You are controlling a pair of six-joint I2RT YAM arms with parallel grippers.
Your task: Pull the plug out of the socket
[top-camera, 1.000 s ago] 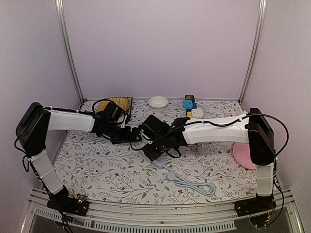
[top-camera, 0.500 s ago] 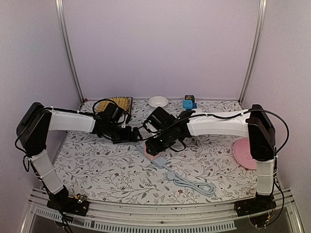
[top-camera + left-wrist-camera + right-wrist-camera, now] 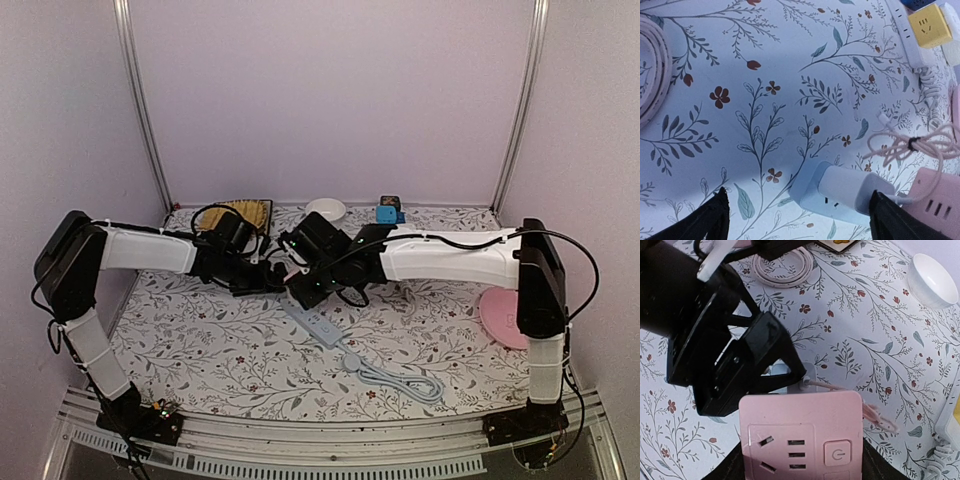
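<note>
In the left wrist view a white plug (image 3: 860, 192) sits pushed into a pale blue-white socket block (image 3: 810, 192) lying on the flowered table. A thin pink cord (image 3: 912, 142) runs from the plug to a tied bundle in front of a pink socket cube (image 3: 935, 205). My left gripper (image 3: 799, 200) is open, one finger on each side of the plug and block, touching neither. My right gripper (image 3: 801, 460) is shut on the pink socket cube (image 3: 800, 432), just right of the left gripper (image 3: 268, 278). The plug (image 3: 807, 376) shows behind the cube.
A white power strip (image 3: 315, 322) with its grey cable (image 3: 400, 380) lies in front of the grippers. Along the back are a white bowl (image 3: 325, 208), a blue cube (image 3: 386, 214) and a yellow mat (image 3: 245, 213). A pink plate (image 3: 503, 318) is at right.
My right arm has carried the pink cube left and back, off the white power strip and up beside the left gripper. The left arm has hardly moved.
</note>
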